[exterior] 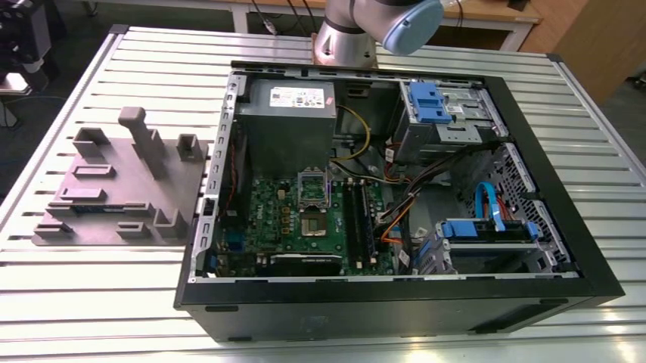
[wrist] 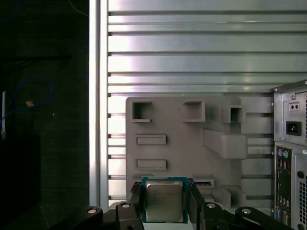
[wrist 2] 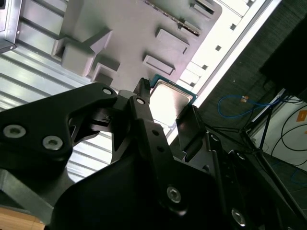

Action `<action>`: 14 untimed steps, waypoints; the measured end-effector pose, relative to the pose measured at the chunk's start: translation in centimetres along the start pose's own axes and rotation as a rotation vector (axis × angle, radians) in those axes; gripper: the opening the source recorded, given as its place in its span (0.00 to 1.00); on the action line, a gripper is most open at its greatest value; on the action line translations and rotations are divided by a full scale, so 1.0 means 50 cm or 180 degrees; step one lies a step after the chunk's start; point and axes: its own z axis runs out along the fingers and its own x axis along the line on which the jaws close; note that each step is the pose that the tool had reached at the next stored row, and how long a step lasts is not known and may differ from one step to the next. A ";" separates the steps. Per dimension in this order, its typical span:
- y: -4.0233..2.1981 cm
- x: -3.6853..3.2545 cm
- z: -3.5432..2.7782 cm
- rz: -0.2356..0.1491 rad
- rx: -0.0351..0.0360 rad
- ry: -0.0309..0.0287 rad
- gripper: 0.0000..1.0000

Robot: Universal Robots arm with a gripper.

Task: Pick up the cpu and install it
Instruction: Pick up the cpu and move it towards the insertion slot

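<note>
My gripper [wrist: 165, 201] pinches the cpu [wrist: 164, 200], one finger [wrist: 135, 197] on each side edge, its shiny top showing in both wrist views. Behind it lies the grey fixture plate [wrist: 192, 134], on the exterior view's left of the open computer case [exterior: 404, 295]

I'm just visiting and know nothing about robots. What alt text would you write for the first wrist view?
The end effector grips the cpu, a small square silver chip, between its two black fingers. Beyond it lie a grey moulded holder plate on a slatted metal table and the back of a computer case.
</note>
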 end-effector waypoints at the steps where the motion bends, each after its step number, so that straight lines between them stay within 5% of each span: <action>1: 0.000 0.000 0.000 0.0000 0.0000 0.0000 0.47; 14: 0.000 -0.009 0.000 0.0000 0.0000 0.0000 0.47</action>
